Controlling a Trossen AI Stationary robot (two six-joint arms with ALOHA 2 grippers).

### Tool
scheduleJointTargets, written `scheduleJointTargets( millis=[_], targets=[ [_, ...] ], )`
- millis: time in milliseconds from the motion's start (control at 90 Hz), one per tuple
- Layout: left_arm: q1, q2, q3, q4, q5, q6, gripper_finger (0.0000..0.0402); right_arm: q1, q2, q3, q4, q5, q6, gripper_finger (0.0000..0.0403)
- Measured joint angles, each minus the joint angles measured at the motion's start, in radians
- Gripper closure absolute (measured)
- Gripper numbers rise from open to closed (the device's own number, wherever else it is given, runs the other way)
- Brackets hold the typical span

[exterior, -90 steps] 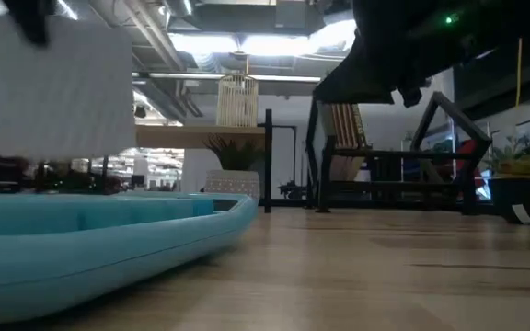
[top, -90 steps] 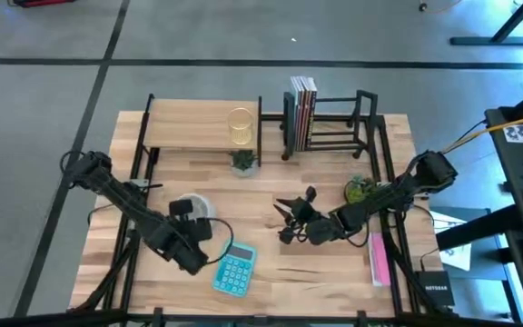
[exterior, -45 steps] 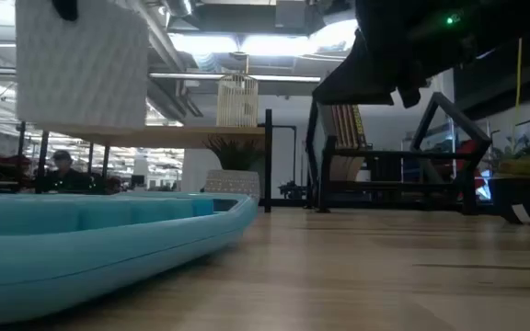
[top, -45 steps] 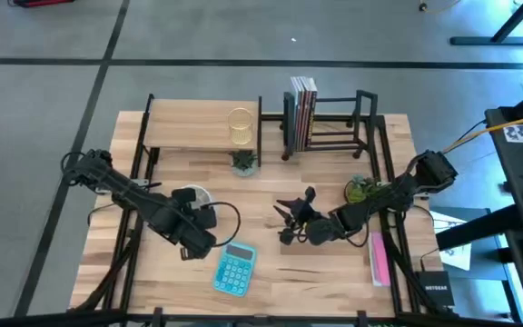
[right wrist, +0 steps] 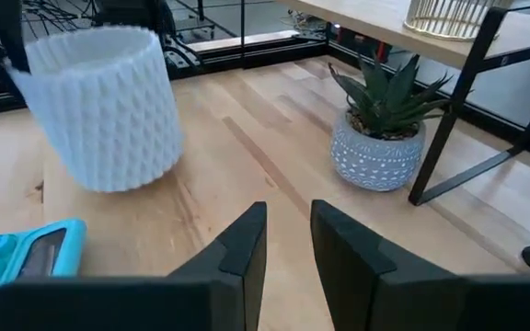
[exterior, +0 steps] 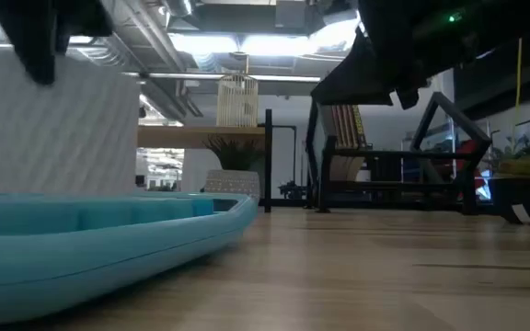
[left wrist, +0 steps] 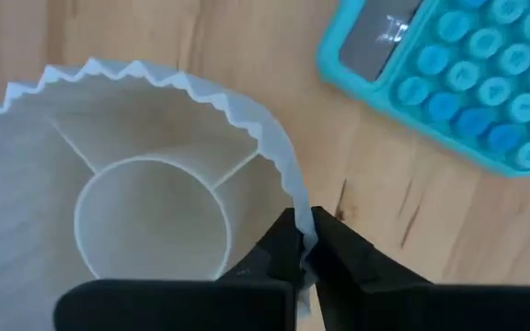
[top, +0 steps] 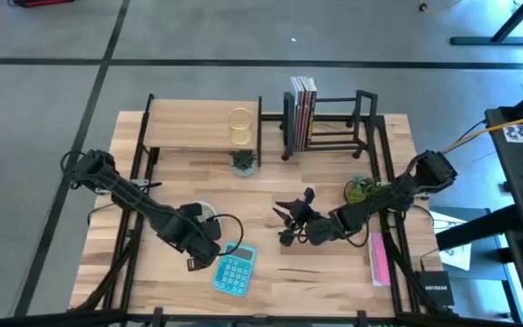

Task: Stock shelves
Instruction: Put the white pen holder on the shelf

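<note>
Pinching the rim of a white ribbed cup (left wrist: 145, 184), the left gripper (left wrist: 302, 241) held it beside the blue calculator (top: 233, 271) at the table's near edge. Mid-table, the right gripper (right wrist: 288, 241) hovered, fingers apart. Farthest stood the wooden shelf (top: 202, 124) and black rack (top: 334, 123).

Wood-board shelf (top: 192, 132) on black legs, black bar rack (top: 334, 123) — seemingly side by side

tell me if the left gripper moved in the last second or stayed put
Yes. In the high view the left gripper, shut on the white ribbed pot, swung from off the teal calculator's corner to just above it.
</note>
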Motion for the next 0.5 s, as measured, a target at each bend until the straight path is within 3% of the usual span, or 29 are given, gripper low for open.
scheduleJointTargets(
  millis=[144, 300, 500],
  targets=[
    [0.0, -0.001, -0.025, 0.031, 0.028, 0.003, 0.0378, 0.0, 0.0, 0.0, 0.0, 0.0, 0.0, 0.0331],
    [0.0, -0.001, -0.026, 0.046, 0.047, 0.048, 0.0329, 0.0, 0.0, 0.0, -0.001, 0.0, 0.0, 0.0331],
    [0.0, 0.0, -0.015, 0.012, 0.183, 0.14, 0.0263, 0.0, 0.0, 0.0, -0.001, 0.0, 0.0, 0.0331]
  ],
)
